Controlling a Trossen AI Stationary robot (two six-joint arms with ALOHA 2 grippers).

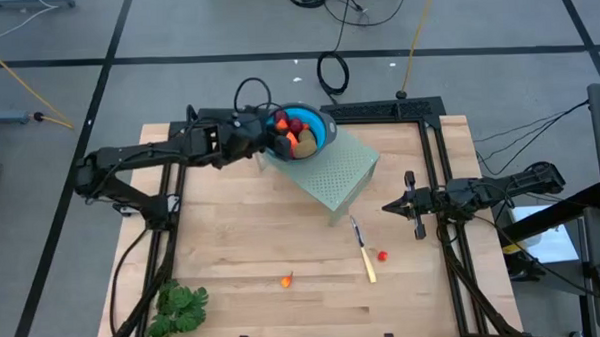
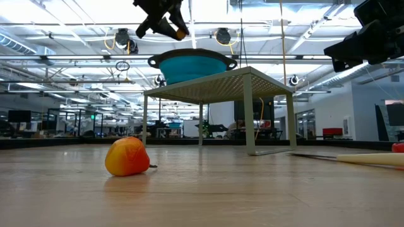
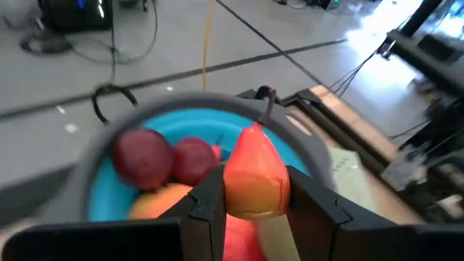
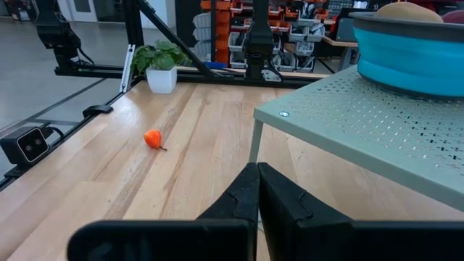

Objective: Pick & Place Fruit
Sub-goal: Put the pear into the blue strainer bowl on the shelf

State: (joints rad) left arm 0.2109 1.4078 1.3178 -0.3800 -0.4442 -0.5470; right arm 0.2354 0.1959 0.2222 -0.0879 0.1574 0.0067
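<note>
Left gripper (image 3: 254, 210) hangs over the blue bowl (image 1: 314, 128), fingers clamped on a longer orange-red piece (image 3: 254, 177) with a thin dark stem. Bowl sits on a pale green perforated stand (image 1: 335, 167) at the back of the wooden table (image 1: 242, 231) and holds two dark red balls (image 3: 141, 156) plus other fruit. One orange-red bit (image 1: 287, 280) lies on the table near the front, another (image 1: 381, 255) just beside the yellow-handled knife (image 1: 365, 254). Leafy green bunch (image 1: 178, 308) at front left corner. Right gripper (image 4: 257, 192) waits raised at the table's right side, fingers pressed together, holding nothing.
</note>
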